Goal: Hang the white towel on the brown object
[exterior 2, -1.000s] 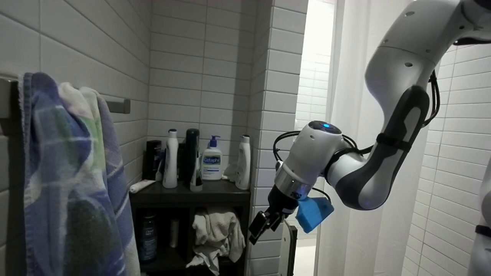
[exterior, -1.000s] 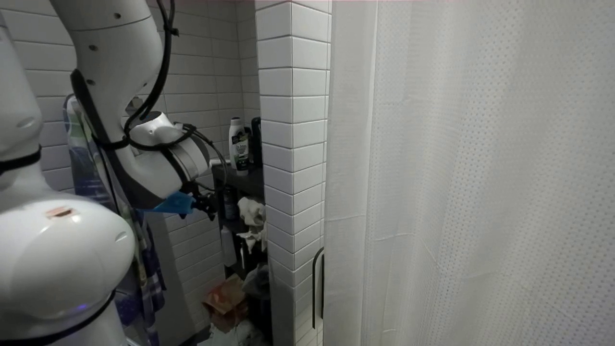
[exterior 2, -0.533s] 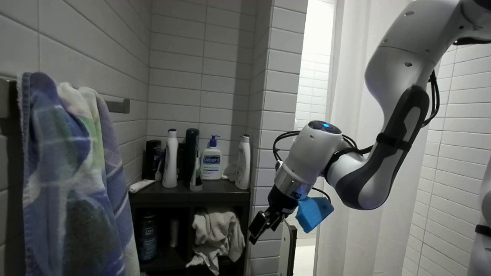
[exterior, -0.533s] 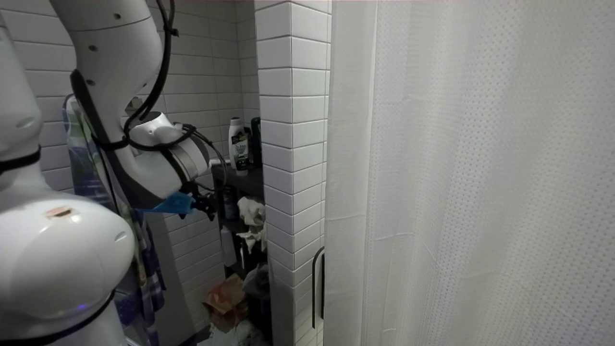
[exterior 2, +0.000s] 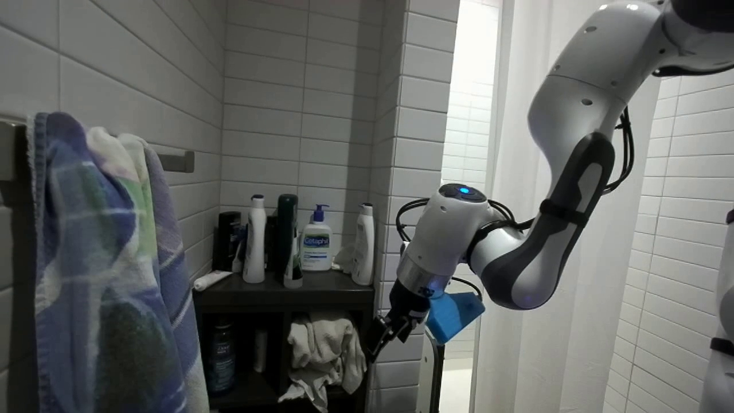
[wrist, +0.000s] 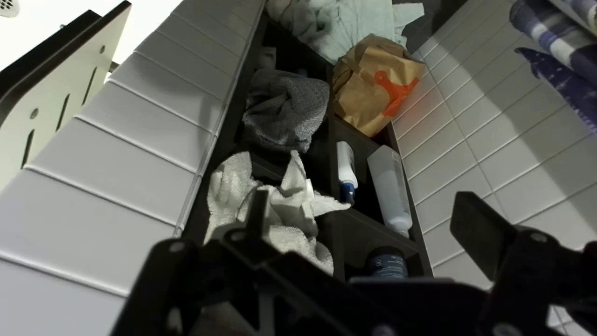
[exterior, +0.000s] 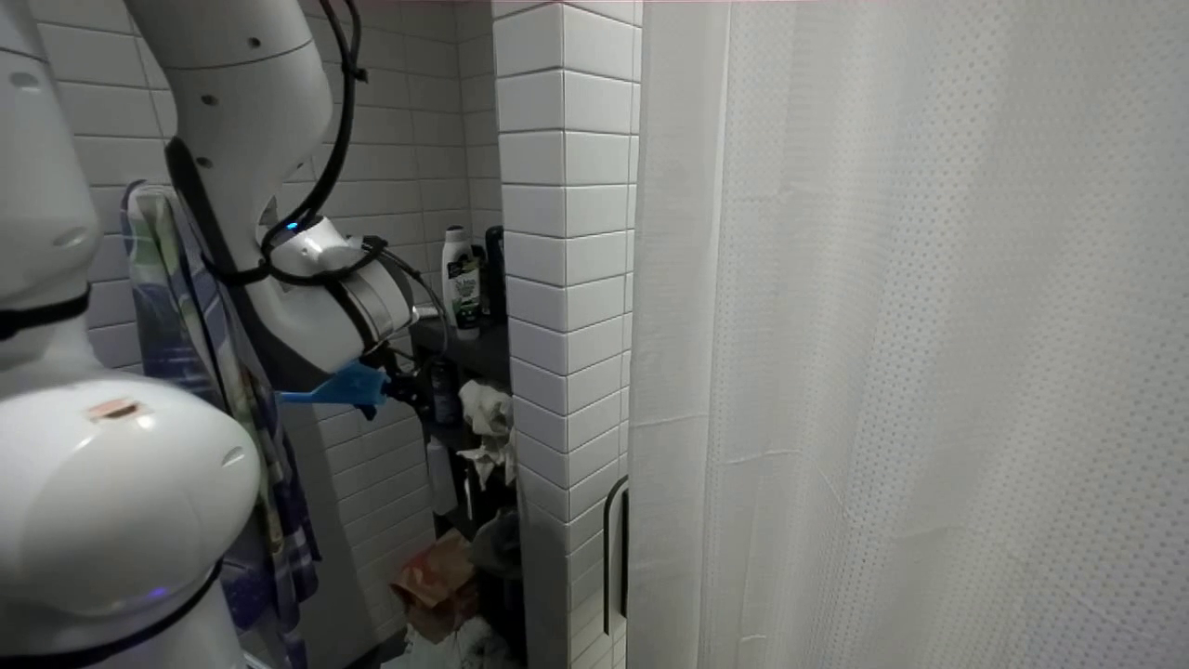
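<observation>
The white towel lies crumpled in a dark shelf compartment and hangs over its front edge; it shows in both exterior views [exterior 2: 327, 350] [exterior: 488, 413] and in the wrist view [wrist: 298, 205]. My gripper [exterior 2: 387, 343] is in front of the shelf, just right of the towel in that exterior view; it also shows in an exterior view [exterior: 413, 398]. In the wrist view the gripper [wrist: 366, 219] has its fingers wide apart with nothing between them, and the left finger overlaps the towel's image. A grey-brown wall bar [exterior 2: 178, 161] may be the brown object; I cannot tell for sure.
A patterned blue towel [exterior 2: 109, 258] hangs on the bar. Several bottles [exterior 2: 315, 244] stand on the dark shelf unit [exterior 2: 281, 295]. A tiled pillar [exterior: 567, 279] and a handled panel [wrist: 65, 84] stand close beside the gripper. A paper bag [wrist: 368, 88] is lower down.
The arm and gripper have moved toward the shelf and the white towel, leftward in one exterior view and slightly rightward in another. The towel has not moved.
</observation>
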### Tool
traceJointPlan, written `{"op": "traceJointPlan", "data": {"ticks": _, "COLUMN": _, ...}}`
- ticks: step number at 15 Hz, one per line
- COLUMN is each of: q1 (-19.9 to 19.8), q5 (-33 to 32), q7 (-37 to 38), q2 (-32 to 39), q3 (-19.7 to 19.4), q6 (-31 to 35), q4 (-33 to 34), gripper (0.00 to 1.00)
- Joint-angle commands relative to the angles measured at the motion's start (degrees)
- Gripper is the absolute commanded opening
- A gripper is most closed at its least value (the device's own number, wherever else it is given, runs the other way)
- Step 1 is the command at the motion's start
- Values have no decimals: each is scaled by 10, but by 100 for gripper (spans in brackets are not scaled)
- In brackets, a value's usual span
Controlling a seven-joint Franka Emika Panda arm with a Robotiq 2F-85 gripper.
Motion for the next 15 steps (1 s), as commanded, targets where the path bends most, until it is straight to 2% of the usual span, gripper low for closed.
{"op": "traceJointPlan", "data": {"ticks": 1, "q1": 14, "q5": -14, "q7": 12, "q2": 89, "q3": 6, "q6": -45, "q4": 73, "gripper": 100}}
{"op": "traceJointPlan", "data": {"ticks": 7, "q1": 63, "q5": -83, "q7": 69, "q2": 170, "q3": -21, "q6": -72, "q4": 159, "gripper": 100}}
{"op": "traceJointPlan", "data": {"ticks": 12, "q1": 102, "q5": -219, "q7": 181, "q2": 206, "q3": -64, "q6": -78, "q4": 204, "gripper": 100}}
{"op": "traceJointPlan", "data": {"ticks": 15, "q1": 105, "q5": -292, "q7": 251, "q2": 226, "q3": -82, "q6": -89, "q4": 212, "gripper": 100}}
